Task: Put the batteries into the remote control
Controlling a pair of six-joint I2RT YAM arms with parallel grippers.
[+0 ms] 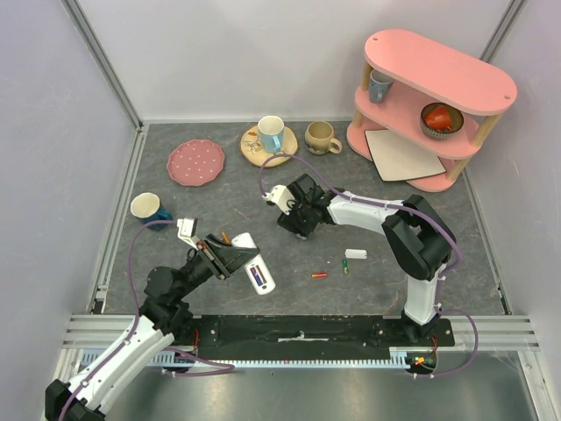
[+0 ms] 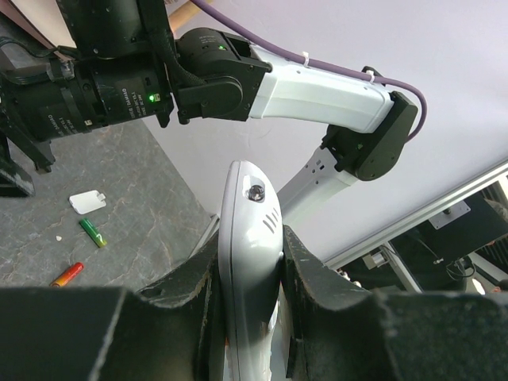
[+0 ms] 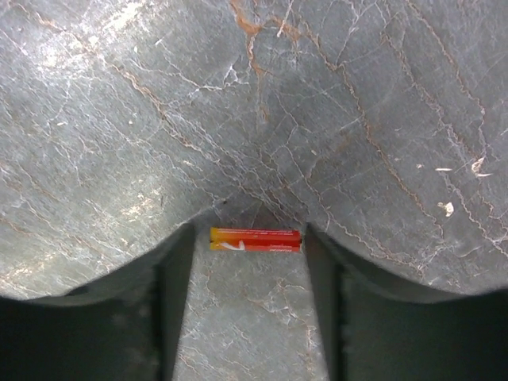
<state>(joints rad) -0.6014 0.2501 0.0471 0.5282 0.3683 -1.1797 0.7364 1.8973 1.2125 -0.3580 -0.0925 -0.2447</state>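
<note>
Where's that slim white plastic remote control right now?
In the top view, the slim white plastic remote control is left of centre, clamped in the left gripper; a small red-orange battery lies on the dark table to its right.

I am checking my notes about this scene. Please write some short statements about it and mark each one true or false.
1. The left end effector grips the remote control. True.
2. The right end effector holds nothing. False: a red-orange battery sits between its fingertips.
3. A green battery lies loose on the table. True.
4. The small white piece lies on the pink shelf. False: it lies on the table, close to the green battery.
</note>
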